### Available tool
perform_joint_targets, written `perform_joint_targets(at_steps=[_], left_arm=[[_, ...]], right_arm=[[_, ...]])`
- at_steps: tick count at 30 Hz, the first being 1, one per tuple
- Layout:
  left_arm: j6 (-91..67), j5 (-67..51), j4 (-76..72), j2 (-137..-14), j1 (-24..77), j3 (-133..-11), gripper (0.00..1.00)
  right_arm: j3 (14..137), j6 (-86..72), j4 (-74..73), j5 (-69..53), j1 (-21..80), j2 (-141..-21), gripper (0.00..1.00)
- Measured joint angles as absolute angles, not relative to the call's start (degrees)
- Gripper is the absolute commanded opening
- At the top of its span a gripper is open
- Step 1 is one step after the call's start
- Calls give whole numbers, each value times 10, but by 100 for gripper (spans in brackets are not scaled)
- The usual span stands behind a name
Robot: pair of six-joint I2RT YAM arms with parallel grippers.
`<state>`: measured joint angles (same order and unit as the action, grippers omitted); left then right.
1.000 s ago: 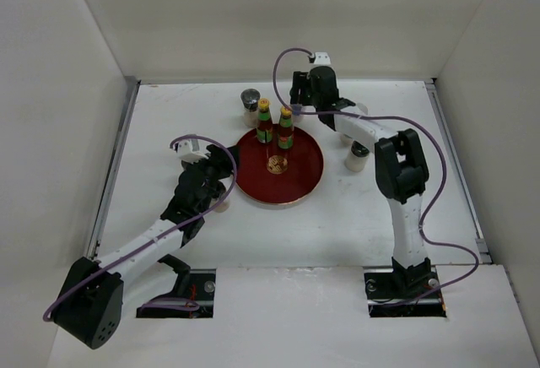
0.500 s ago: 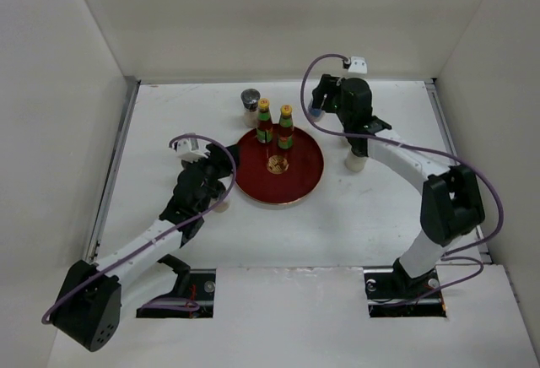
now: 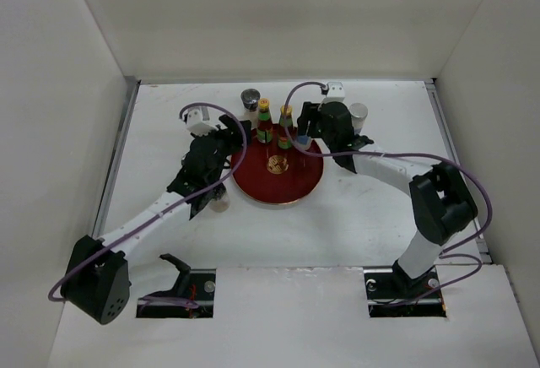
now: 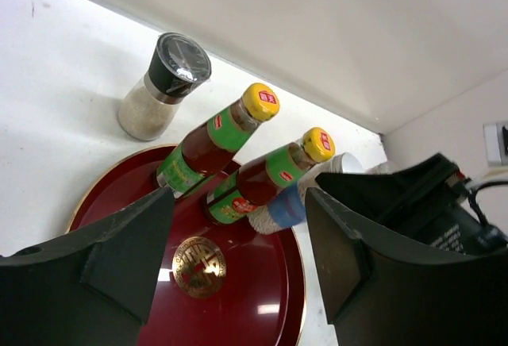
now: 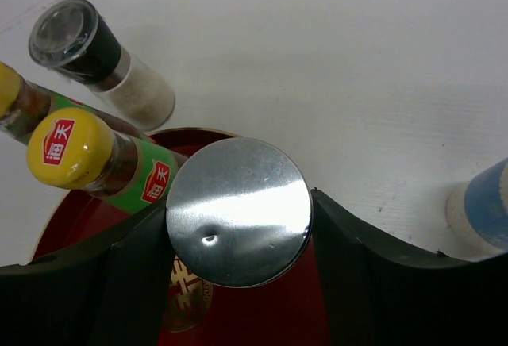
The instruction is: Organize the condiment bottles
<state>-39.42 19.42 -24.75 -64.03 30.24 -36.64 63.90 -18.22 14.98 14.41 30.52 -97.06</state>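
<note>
My right gripper (image 3: pixel 302 136) is shut on a white shaker with a blue band (image 4: pixel 278 209), its silver cap (image 5: pixel 238 211) filling the right wrist view. The shaker is low over the back right of the red tray (image 3: pixel 299 184); I cannot tell whether it touches. Two sauce bottles with yellow caps (image 3: pixel 264 121) (image 3: pixel 285 128) stand on the tray's far side. My left gripper (image 3: pixel 234 136) is open and empty at the tray's back left, and in the left wrist view its fingers (image 4: pixel 127 259) frame the bottles. A dark-lidded jar (image 3: pixel 251 100) stands behind the tray.
A second silver-capped shaker (image 3: pixel 359 116) stands on the table to the right of the tray. A small pale jar (image 3: pixel 221 205) sits by the tray's left rim, partly under my left arm. White walls close in the back and both sides.
My left gripper opened, left the small jar beside the tray and moved farther back. My right arm swung the shaker from the back right to over the tray.
</note>
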Motion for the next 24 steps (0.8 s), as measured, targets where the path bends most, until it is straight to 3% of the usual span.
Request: perform_joint_targets(at_steps=[3, 15, 24], left_arm=[[-395, 198, -214, -684, 295, -416, 69], [-403, 233, -47, -877, 249, -657, 79], [-395, 241, 118, -1037, 236, -913, 81]], right_arm=[[635, -182, 150, 156, 314, -978, 70], [585, -190, 211, 194, 338, -970, 95], [471, -216, 211, 233, 356, -812, 100]])
